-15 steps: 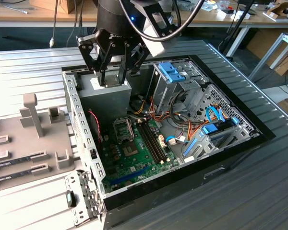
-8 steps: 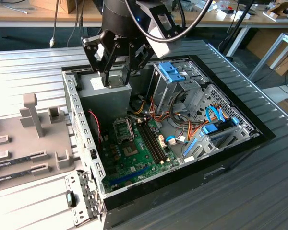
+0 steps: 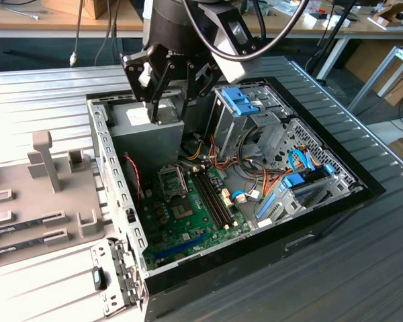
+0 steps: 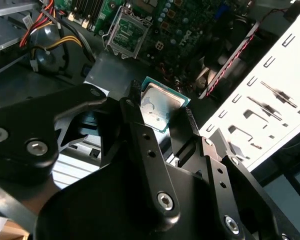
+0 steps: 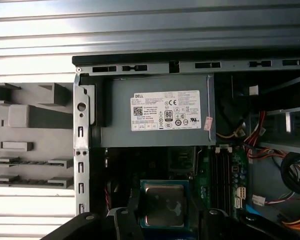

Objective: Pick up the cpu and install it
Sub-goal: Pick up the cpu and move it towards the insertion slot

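The cpu (image 4: 159, 106) (image 5: 163, 204) is a small square chip with a silver top and a green rim, and it shows in both wrist views. My gripper (image 4: 162, 102) (image 5: 165, 210) is shut on it, with one black finger (image 4: 136, 107) on each of two opposite edges. In the exterior view the gripper (image 3: 166, 111) hangs over the big grey box (image 3: 148, 134) at the back of the open computer case. The motherboard's socket (image 3: 172, 181) (image 4: 126, 32) lies below and nearer the case's front, with its frame open and nothing in it.
The grey box with a white label (image 5: 155, 115) sits right under the gripper. A drive cage with blue clips (image 3: 248, 107) and loose cables (image 3: 255, 181) fill the exterior view's right side of the case. A grey fixture with memory sticks (image 3: 27, 225) lies outside the case wall (image 3: 114, 194).
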Motion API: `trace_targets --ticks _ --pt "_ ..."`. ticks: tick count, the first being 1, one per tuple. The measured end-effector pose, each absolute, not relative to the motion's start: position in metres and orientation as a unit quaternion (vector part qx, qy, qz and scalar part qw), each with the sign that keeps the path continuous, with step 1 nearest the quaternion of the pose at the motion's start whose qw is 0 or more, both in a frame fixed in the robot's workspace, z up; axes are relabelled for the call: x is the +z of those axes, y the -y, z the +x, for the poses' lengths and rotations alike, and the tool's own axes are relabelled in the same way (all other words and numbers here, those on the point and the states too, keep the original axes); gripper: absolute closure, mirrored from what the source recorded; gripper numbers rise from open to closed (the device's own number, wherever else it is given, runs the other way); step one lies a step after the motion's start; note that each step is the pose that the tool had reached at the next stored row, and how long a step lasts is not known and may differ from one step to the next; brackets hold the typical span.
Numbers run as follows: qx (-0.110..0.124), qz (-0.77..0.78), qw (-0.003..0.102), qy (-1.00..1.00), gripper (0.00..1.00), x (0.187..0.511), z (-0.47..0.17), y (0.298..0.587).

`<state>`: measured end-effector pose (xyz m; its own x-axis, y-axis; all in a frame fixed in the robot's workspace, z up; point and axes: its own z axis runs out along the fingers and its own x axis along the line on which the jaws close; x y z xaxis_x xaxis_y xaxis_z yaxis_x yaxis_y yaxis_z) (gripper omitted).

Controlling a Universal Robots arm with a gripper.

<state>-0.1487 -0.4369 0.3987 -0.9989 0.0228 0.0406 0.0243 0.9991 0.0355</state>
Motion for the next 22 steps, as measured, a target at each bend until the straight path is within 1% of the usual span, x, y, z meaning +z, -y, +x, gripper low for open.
trace_targets --ticks 22 --pt "-0.018 -0.012 0.02 1.0 0.53 0.398 -0.126 0.446"
